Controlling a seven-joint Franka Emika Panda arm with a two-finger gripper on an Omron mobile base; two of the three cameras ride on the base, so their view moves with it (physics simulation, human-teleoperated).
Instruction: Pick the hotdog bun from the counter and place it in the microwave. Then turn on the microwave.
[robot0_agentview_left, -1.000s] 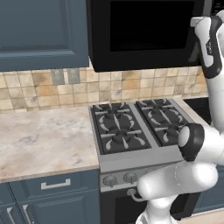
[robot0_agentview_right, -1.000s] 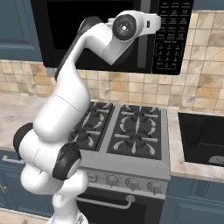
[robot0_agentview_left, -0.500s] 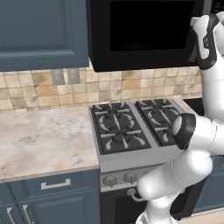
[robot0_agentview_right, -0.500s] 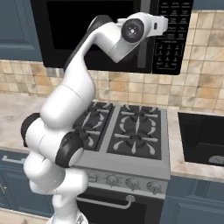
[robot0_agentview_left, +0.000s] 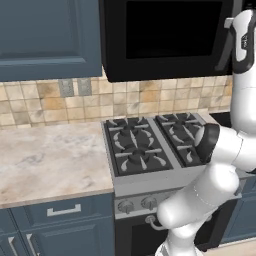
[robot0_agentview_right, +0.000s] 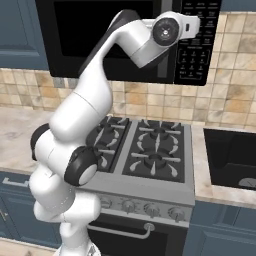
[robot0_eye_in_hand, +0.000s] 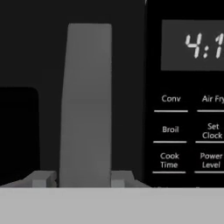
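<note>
The black microwave (robot0_agentview_left: 170, 35) hangs above the stove with its dark glass door closed. My gripper (robot0_eye_in_hand: 83, 179) is up at the door's right side, by the keypad (robot0_agentview_right: 195, 50). In the hand view the grey handle strip (robot0_eye_in_hand: 85, 105) stands upright between my two fingertips (robot0_eye_in_hand: 43, 179), which press against its two sides. From the right base view the hand (robot0_agentview_right: 192, 22) lies against the microwave front. The hotdog bun is out of view. The marbled counter (robot0_agentview_left: 45, 155) stretches left of the stove.
A black gas stove (robot0_agentview_left: 145, 145) sits directly under the microwave, with knobs along its front. A dark sink (robot0_agentview_right: 232, 157) lies to the right of the stove. Blue cabinets (robot0_agentview_left: 45, 35) hang to the microwave's left.
The hand has risen a little and moved in to the microwave's handle, and the jaws have narrowed onto it. The elbow has swung higher.
</note>
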